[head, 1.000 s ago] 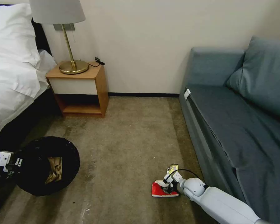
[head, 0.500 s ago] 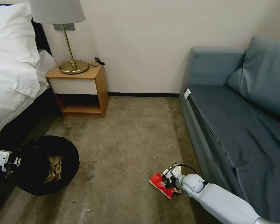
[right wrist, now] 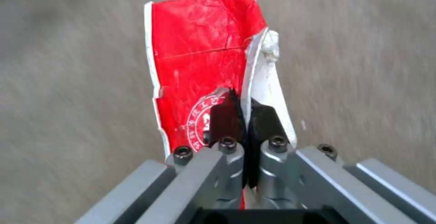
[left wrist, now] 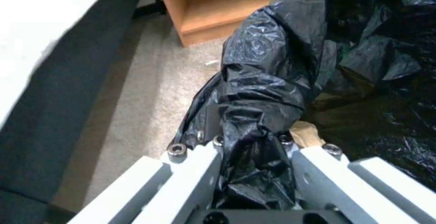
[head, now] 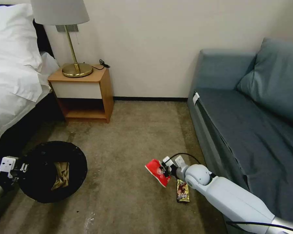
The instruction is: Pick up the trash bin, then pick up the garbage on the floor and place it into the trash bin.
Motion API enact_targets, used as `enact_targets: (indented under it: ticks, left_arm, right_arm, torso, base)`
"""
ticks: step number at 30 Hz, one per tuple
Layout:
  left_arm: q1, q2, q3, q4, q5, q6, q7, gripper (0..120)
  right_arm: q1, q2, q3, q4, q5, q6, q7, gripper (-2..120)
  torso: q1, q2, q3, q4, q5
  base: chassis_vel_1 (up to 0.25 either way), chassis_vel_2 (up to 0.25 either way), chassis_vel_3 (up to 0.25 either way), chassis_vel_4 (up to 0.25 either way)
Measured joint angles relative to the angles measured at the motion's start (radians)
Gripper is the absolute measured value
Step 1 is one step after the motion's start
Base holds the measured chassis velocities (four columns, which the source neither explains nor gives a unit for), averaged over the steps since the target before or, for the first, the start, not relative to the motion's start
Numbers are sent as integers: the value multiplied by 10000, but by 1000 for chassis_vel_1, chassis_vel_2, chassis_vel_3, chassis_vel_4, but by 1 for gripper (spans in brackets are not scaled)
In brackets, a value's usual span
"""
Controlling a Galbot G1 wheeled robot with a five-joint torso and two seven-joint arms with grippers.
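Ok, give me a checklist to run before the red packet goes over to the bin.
1. Right pincer shut on the red packet: ok.
2. Packet lifted clear of the carpet: ok.
3. Left pincer clamped on the trash bin at its bagged rim: ok.
4. Bin mouth open, room beside the brown paper bag inside: ok.
5. Carpet between packet and bin free of obstacles: ok.
6. All litter collected: not ok, the gold-brown wrapper lies on the carpet.
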Motion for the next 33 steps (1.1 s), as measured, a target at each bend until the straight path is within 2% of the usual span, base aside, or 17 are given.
enact_targets:
  ticks: [4,6,9,11,12,13,15,17,20,26,33]
  left_arm:
    - [-138,-112,285,-14,107,-2,-28,1]
    - [-230,-152,422,-105,126,29,-96,1]
    - [-218,-192,416,-156,128,45,-113,1]
    - [-174,-303,351,-216,134,73,-124,1]
    - [-174,-303,351,-216,134,73,-124,1]
    - [-190,-351,361,-217,161,80,-143,1]
    - [-203,-389,379,-214,181,81,-144,1]
    - [-264,-477,438,-156,219,82,-133,1]
    - [-292,-484,442,-124,223,83,-122,1]
    - [-312,-511,337,5,191,55,-78,1]
    - [-337,-538,255,111,130,4,-46,1]
  right_arm:
    - [220,175,-45,438,290,-153,119,0]
    - [668,639,-363,712,715,-316,312,0]
    - [982,978,-650,739,932,-353,405,0]
    - [1787,1924,-1413,812,1585,-377,576,0]
    - [1787,1924,-1413,812,1585,-377,576,0]
    - [2121,2335,-1711,853,1840,-407,650,0]
    - [2328,2577,-1889,867,1974,-431,697,0]
    - [2930,3163,-2341,810,2270,-476,790,0]
    - [3155,3358,-2475,734,2358,-476,823,0]
    - [4037,4342,-3050,215,2759,-484,976,0]
    - [4017,5220,-3628,-484,2731,-416,1102,0]
  torso:
    - [0,0,1,-2,-1]
    - [0,0,0,-6,0]
    - [0,0,1,-7,3]
    - [0,0,1,8,3]
    - [0,0,1,8,3]
    - [0,-1,0,9,4]
    - [0,0,0,7,2]
    - [0,0,1,-1,-2]
    - [1,0,1,0,-2]
    - [1,0,0,1,2]
    - [0,0,0,-1,2]
  base:
    - [0,0,0,0]
    - [0,0,0,0]
    - [0,0,0,0]
    - [0,0,0,0]
    - [0,0,0,0]
    - [0,0,0,0]
    - [0,0,0,0]
    - [0,0,0,0]
    - [0,0,0,0]
    - [0,0,0,0]
    - [0,0,0,0]
